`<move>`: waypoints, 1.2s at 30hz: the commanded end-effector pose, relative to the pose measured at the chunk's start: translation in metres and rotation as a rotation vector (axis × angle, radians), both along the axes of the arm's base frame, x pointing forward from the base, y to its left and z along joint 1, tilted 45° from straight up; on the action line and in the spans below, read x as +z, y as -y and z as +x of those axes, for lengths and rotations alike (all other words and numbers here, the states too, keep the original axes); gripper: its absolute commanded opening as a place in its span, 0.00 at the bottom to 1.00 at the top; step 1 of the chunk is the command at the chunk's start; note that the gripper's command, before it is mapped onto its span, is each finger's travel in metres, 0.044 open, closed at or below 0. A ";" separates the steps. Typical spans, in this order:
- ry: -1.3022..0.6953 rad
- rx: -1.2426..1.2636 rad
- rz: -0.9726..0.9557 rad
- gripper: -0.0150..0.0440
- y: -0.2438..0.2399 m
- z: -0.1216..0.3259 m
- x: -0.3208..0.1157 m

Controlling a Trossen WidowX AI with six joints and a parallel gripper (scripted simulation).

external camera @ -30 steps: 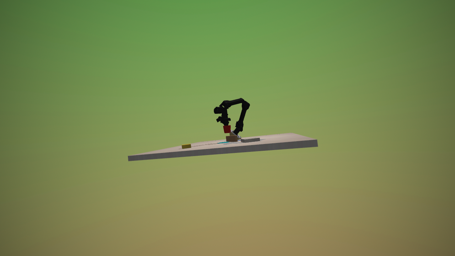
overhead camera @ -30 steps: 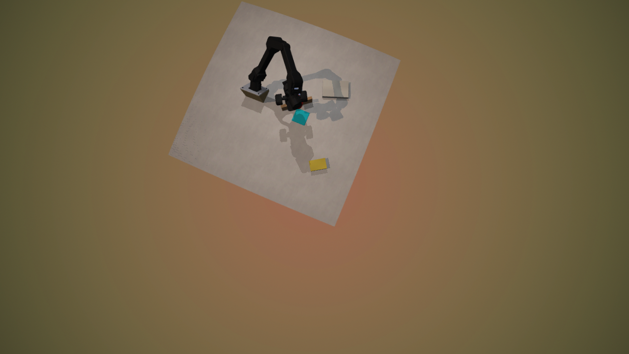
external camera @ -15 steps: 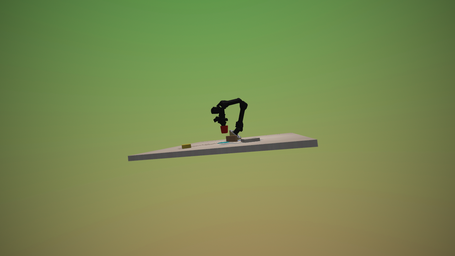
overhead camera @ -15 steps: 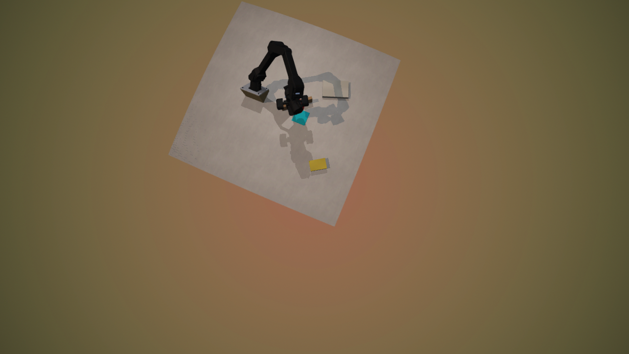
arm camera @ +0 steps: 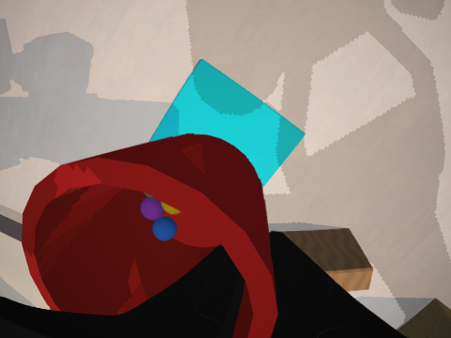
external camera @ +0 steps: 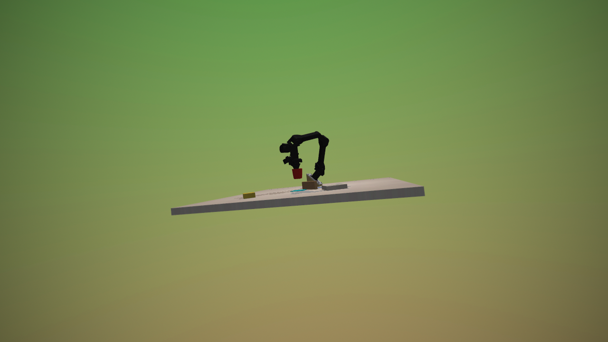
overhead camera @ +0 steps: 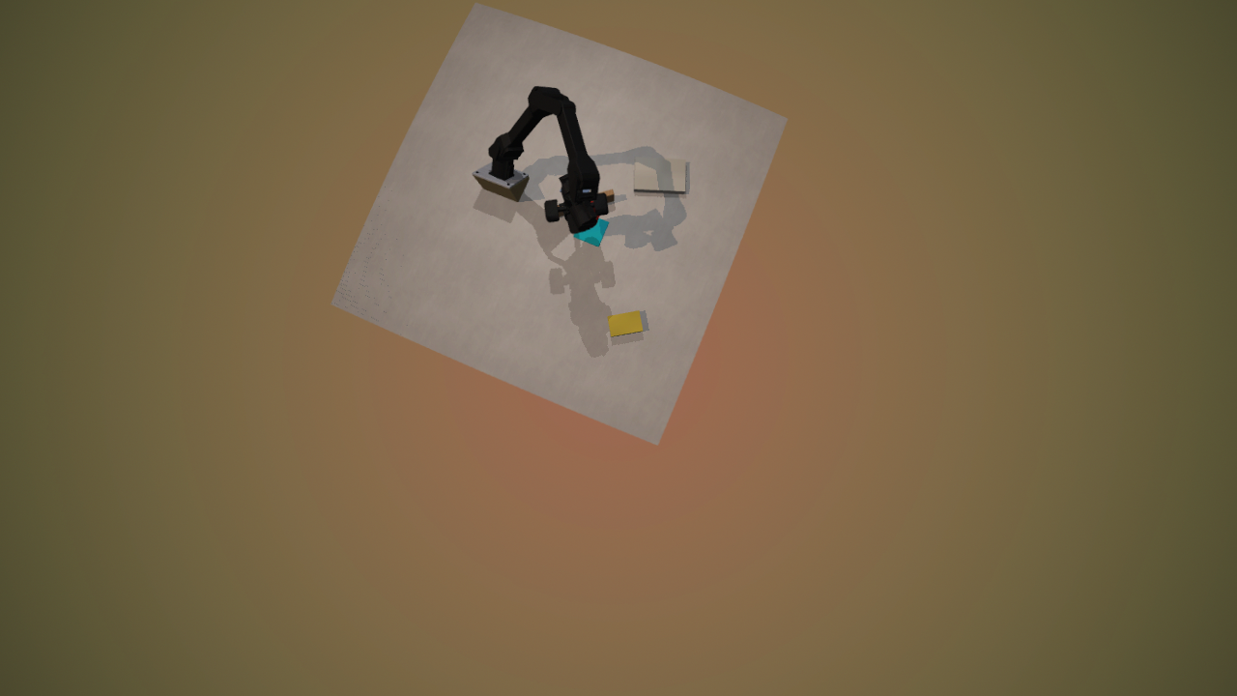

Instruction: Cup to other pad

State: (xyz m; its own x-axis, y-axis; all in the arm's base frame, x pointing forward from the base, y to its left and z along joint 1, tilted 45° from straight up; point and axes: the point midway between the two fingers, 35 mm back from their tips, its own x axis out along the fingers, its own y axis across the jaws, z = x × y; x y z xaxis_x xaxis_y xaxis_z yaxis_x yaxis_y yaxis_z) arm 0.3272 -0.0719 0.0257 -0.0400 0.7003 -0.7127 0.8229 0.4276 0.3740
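Cup (arm camera: pixel 145 238) in dark red is what we see clamped in the hand (arm camera: pixel 251 295), whose black fingers pinch its wall at the rim, one inside and one outside. In the exterior view we see the cup (external camera: pixel 297 173) hanging upright, well above the worktop (external camera: pixel 374 187). Inside it we count four marbles (arm camera: pixel 161 217): a purple one, a blue one just at its 5 o'clock, a yellow one partly hidden behind them, and a sliver of a green one.

Through the wrist camera, the cyan pad (arm camera: pixel 235 119) lies flat on the worktop at the cup's 1 o'clock, partly covered by the cup's rim. A wooden block (arm camera: pixel 338 257) sits at the cup's 3 o'clock, beside the outer finger.

From the top view, we find the hand (overhead camera: pixel 581 210) hanging over the upper edge of the cyan pad (overhead camera: pixel 593 232). A yellow block (overhead camera: pixel 625 323) rests well apart at 5 o'clock from the pad, and a pale slab (overhead camera: pixel 659 176) lies at its 2 o'clock.
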 end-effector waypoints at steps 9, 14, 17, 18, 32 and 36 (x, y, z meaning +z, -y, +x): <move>-0.006 0.002 0.001 0.25 -0.010 0.000 -0.013; -0.006 0.002 0.001 0.25 -0.015 0.000 -0.018; -0.006 0.002 0.001 0.25 -0.017 0.000 -0.021; -0.006 0.002 0.001 0.25 -0.018 0.000 -0.022; -0.005 0.002 0.002 0.25 -0.032 -0.001 -0.037; -0.005 0.002 0.002 0.25 -0.036 -0.001 -0.041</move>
State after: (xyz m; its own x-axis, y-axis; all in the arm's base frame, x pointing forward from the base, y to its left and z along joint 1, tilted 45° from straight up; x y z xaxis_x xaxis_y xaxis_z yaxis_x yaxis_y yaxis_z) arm 0.3274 -0.0401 -0.0115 -0.0436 0.6969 -0.7159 0.8198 0.4344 0.3730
